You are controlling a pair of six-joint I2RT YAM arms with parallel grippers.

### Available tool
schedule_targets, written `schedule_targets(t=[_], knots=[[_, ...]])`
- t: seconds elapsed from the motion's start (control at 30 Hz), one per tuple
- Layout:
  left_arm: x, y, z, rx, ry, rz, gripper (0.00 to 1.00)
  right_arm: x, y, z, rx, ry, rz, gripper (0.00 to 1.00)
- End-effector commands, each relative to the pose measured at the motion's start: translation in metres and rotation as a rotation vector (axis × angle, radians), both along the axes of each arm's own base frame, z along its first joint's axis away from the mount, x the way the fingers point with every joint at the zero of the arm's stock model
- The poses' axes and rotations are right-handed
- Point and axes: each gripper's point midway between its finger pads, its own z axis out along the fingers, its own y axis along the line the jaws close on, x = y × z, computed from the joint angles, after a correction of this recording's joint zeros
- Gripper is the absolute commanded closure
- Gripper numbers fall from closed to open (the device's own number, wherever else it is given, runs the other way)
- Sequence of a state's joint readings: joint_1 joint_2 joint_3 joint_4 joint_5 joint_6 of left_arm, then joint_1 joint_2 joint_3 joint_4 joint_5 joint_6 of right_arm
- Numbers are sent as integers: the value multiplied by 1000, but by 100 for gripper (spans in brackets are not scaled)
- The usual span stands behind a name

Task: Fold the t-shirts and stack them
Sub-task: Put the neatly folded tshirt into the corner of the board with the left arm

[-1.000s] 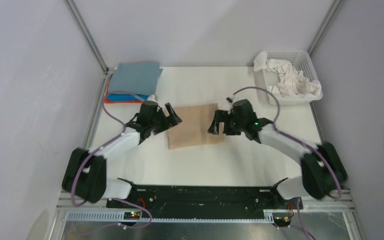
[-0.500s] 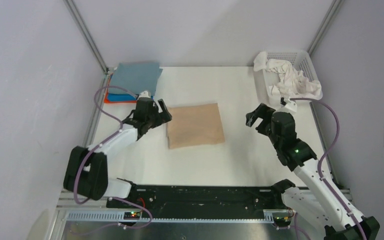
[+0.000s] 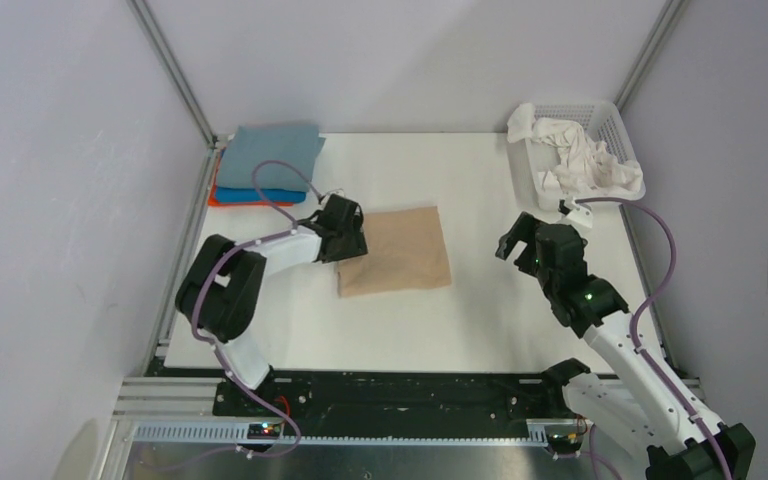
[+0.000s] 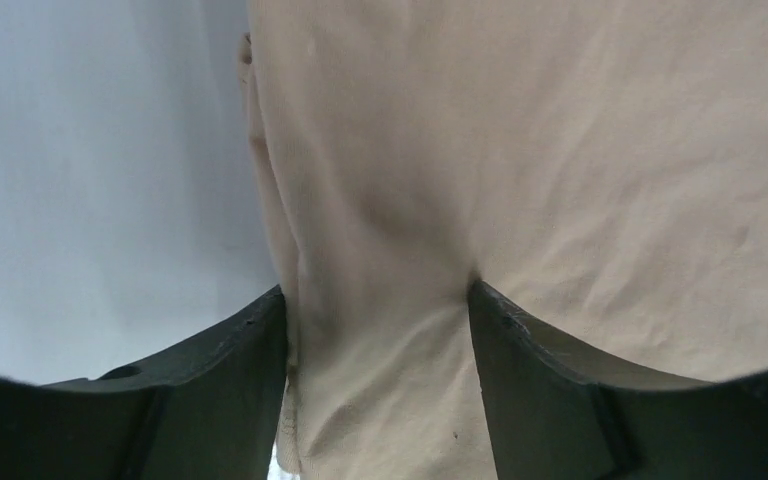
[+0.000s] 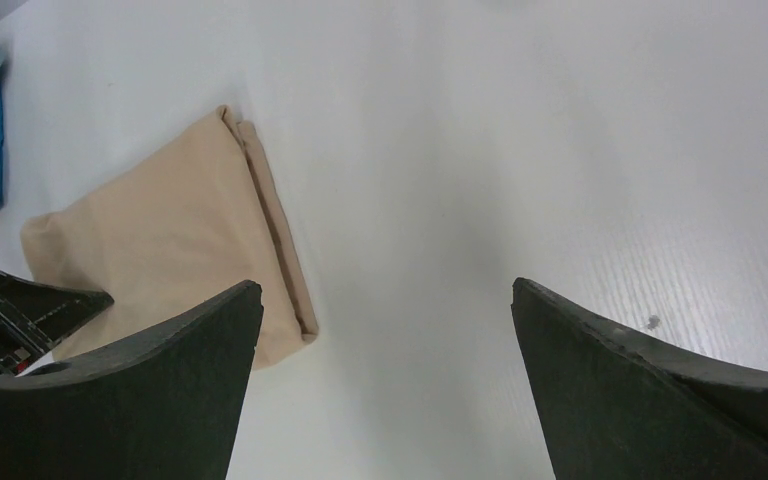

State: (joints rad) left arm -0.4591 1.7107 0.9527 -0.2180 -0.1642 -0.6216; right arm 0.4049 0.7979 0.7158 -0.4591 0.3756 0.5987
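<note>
A folded tan t-shirt (image 3: 400,250) lies flat mid-table; it also shows in the left wrist view (image 4: 560,150) and the right wrist view (image 5: 160,240). My left gripper (image 3: 348,240) presses down on its left edge. Its jaws (image 4: 375,295) are partly closed with a wide band of wrinkled tan cloth between them. My right gripper (image 3: 520,240) is open and empty above bare table right of the shirt (image 5: 385,285). A grey-blue shirt (image 3: 270,155) tops a folded stack over bright blue (image 3: 260,194) and orange (image 3: 222,201) at the back left.
A white mesh basket (image 3: 615,125) at the back right holds crumpled white shirts (image 3: 580,160). Metal frame posts and walls bound the table on the left, the right and the back.
My left gripper has come down onto the tan shirt's left edge. My right arm pulled back from the shirt's right edge to the right, then hardly moved.
</note>
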Motion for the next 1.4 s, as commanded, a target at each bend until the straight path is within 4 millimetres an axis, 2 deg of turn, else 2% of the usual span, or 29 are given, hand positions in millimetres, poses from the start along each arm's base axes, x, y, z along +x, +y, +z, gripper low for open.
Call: schedule_targets(t=[0.0, 0.13, 0.2, 0.23, 0.27, 0.3, 0.37, 0.4, 0.47, 0.57, 0.7, 0.73, 0.77, 0.8, 0.87, 0.97, 1.07, 1.2, 1.27, 1.37], knots=[[-2, -5, -11, 106, 34, 16, 33, 1, -14, 2, -40, -5, -54, 1], [-9, -1, -26, 159, 80, 23, 39, 0, -17, 1, -50, -1, -62, 1], [-7, -5, -30, 154, 91, 16, 50, 0, -17, -1, -54, 6, -61, 1], [-6, -7, -31, 153, 92, 15, 62, 1, -17, -1, -55, 7, -59, 0], [-1, -9, -30, 153, 86, 12, 68, 1, -16, -2, -57, 11, -54, 1], [0, -9, -29, 164, 83, 1, 83, 0, -16, -2, -61, 14, -50, 1], [12, -11, -14, 192, 42, -25, 98, 0, -17, -3, -69, 17, -47, 1], [16, -9, -7, 214, 22, -31, 99, 0, -17, -3, -75, 16, -48, 1], [29, -3, 18, 270, -46, -46, 100, 1, -19, -4, -81, 15, -55, 1], [57, 4, 65, 386, -175, -100, 100, 0, -25, -5, -81, 9, -95, 1], [96, 32, 111, 641, -279, -78, 100, 0, -31, -5, -96, 1, -125, 1], [104, 34, 112, 696, -277, -112, 100, 0, -32, -6, -102, 2, -128, 0], [116, 38, 126, 720, -304, -91, 100, 0, -34, -6, -109, 2, -136, 1], [124, 42, 125, 769, -295, -116, 100, 0, -35, -7, -112, 3, -140, 1], [149, 50, 149, 798, -336, -93, 100, 1, -38, -8, -121, 5, -155, 0], [176, 65, 167, 817, -378, -102, 100, 3, -40, -9, -130, 0, -171, 1], [204, 82, 194, 904, -429, -144, 100, 4, -44, -11, -151, 4, -186, 1], [220, 101, 219, 999, -457, -250, 100, 4, -54, -12, -195, 7, -231, 1], [222, 108, 233, 1010, -489, -298, 100, 3, -59, -11, -211, 2, -253, 1], [222, 117, 266, 1007, -554, -291, 100, 4, -63, -10, -224, 0, -270, 1]])
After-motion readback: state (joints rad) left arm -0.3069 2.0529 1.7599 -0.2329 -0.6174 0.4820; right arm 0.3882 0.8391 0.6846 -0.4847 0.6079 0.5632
